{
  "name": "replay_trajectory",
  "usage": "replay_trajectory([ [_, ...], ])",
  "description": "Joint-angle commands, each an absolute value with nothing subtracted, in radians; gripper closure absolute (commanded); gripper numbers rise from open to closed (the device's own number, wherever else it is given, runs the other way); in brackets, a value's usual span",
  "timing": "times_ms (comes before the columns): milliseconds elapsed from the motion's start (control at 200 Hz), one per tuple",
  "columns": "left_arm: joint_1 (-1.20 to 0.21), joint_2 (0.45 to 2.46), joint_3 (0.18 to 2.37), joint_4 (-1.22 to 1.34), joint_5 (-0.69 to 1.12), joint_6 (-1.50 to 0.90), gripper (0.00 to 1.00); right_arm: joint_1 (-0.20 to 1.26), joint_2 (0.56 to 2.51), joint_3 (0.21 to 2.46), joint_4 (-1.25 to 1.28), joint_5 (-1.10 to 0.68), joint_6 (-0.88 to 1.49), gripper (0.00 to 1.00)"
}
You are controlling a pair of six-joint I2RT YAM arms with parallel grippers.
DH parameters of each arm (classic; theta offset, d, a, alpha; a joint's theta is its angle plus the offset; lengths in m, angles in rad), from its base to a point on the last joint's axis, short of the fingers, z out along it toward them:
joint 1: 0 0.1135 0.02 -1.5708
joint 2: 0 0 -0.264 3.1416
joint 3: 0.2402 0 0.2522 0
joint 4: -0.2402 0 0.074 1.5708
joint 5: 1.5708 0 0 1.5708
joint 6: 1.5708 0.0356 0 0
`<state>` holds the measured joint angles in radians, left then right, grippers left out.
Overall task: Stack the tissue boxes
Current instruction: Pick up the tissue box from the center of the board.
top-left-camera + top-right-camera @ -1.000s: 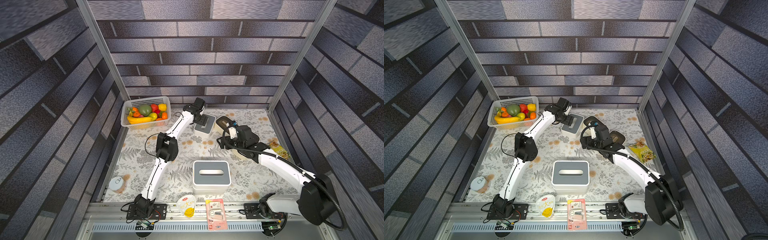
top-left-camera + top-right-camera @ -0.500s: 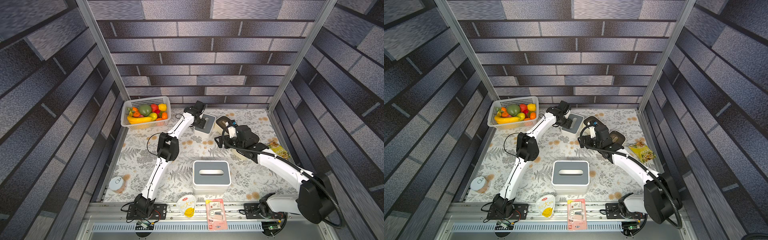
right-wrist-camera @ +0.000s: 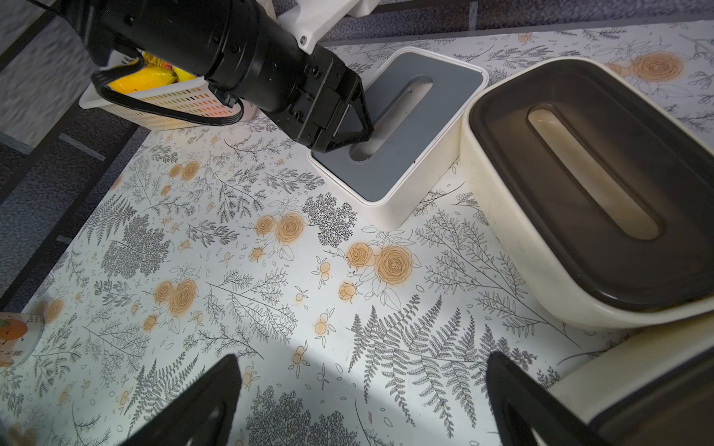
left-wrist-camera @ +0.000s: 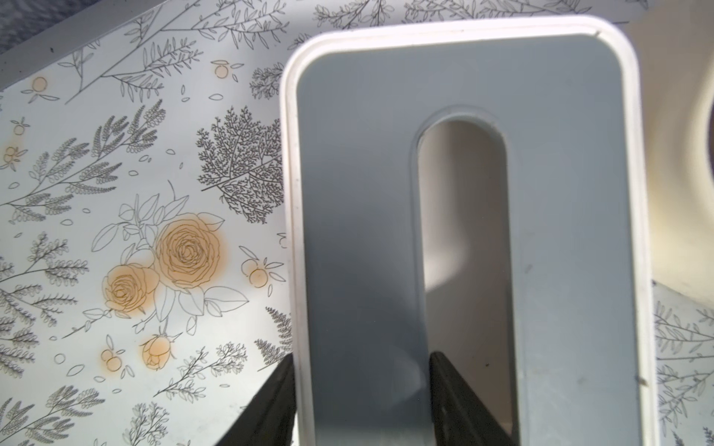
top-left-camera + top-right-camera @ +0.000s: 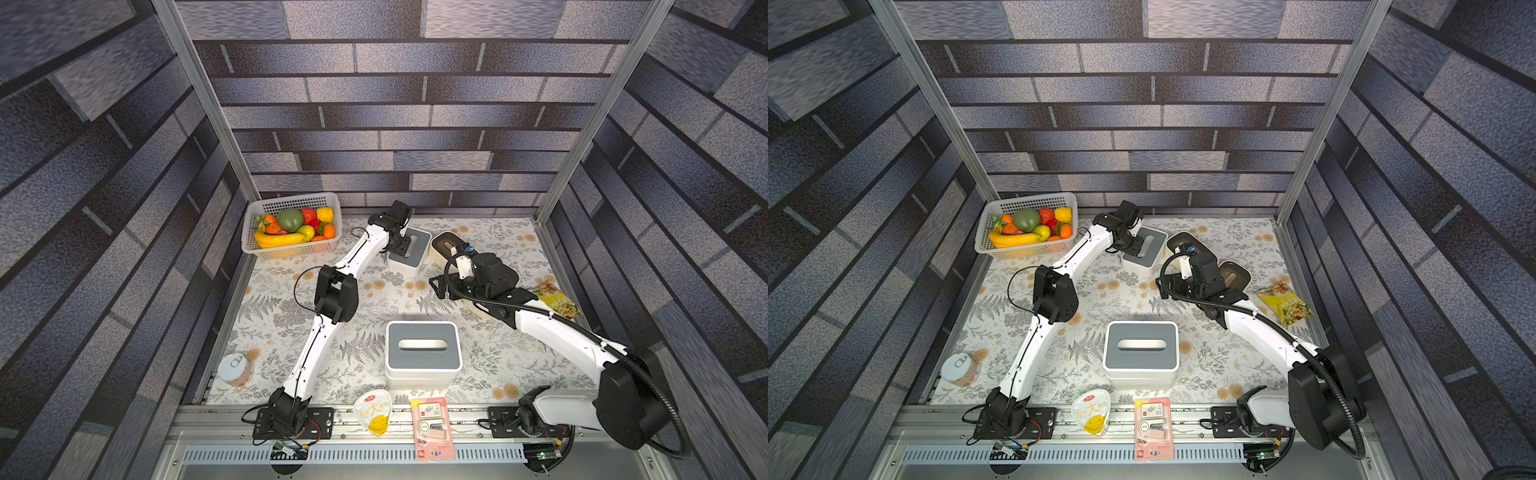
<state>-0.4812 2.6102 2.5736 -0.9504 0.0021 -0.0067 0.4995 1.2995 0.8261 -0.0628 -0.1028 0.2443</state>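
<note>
A small white tissue box with a grey slotted lid (image 5: 411, 253) (image 5: 1148, 251) (image 4: 560, 231) (image 3: 417, 127) stands at the back. My left gripper (image 5: 400, 246) (image 4: 361, 386) (image 3: 359, 133) is closing on its side wall, one finger outside and one down in the slot. Beside it sits a cream tissue box with a dark brown lid (image 5: 444, 245) (image 3: 579, 185). A second brown-lidded box (image 5: 1235, 276) lies partly under my right arm. A large grey-lidded tissue box (image 5: 422, 349) (image 5: 1141, 347) stands near the front. My right gripper (image 5: 436, 286) (image 3: 359, 386) hangs open over bare tablecloth.
A white basket of fruit (image 5: 257, 245) fills the back left corner. A can (image 5: 235, 370) stands front left and a snack bag (image 5: 557, 301) lies at the right edge. A yellow pouch (image 5: 374, 411) and a pink package (image 5: 432, 424) lie on the front rail.
My left gripper has lowered onto the small grey-lidded box and is closing on its wall. My right gripper has opened wider and shifted slightly.
</note>
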Motion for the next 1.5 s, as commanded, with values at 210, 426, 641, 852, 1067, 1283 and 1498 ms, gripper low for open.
replay_trajectory([
  [210, -0.474, 2.589, 2.604, -0.979, -0.002, -0.003, 0.54, 0.505, 1.269, 0.810, -0.063, -0.107, 0.242, 0.00],
  [426, -0.456, 2.496, 2.605, -0.992, -0.033, 0.010, 0.55, 0.505, 1.251, 0.807, -0.052, -0.115, 0.244, 0.00],
  [641, -0.435, 2.407, 2.605, -1.050, -0.056, 0.032, 0.56, 0.505, 1.176, 0.780, -0.067, -0.130, 0.254, 0.00],
  [852, -0.443, 2.338, 2.605, -1.129, -0.081, 0.046, 0.56, 0.505, 1.071, 0.750, -0.140, -0.128, 0.256, 0.00],
  [1067, -0.464, 2.263, 2.605, -1.198, -0.093, 0.063, 0.56, 0.505, 0.961, 0.724, -0.209, -0.146, 0.273, 0.00],
  [1283, -0.485, 2.185, 2.601, -1.285, -0.069, 0.062, 0.57, 0.505, 0.835, 0.681, -0.277, -0.147, 0.281, 0.00],
  [1498, -0.495, 2.086, 2.553, -1.299, 0.029, 0.067, 0.56, 0.505, 0.746, 0.685, -0.362, -0.155, 0.284, 0.00],
])
